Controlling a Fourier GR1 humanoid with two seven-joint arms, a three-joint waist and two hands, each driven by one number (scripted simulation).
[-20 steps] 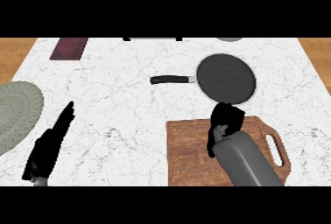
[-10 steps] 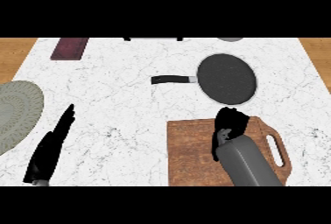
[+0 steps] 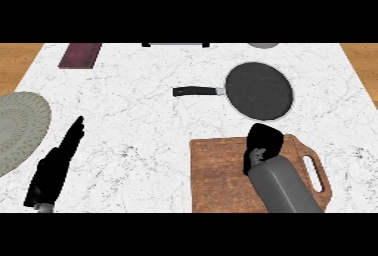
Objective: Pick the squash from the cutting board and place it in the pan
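- Right hand over upper part of cutting board, lower right of frame; fingers curled down, prob. round squash, but squash itself hidden, can't tell.
- Pan just above board, upper right; handle pointing left.
- Left hand at lower left on tabletop, fingers straight, holding nothing.
- Grey-green plate at left edge.

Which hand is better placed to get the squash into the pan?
Right. The right hand is over the cutting board, just below the pan; the left hand rests far across the counter.
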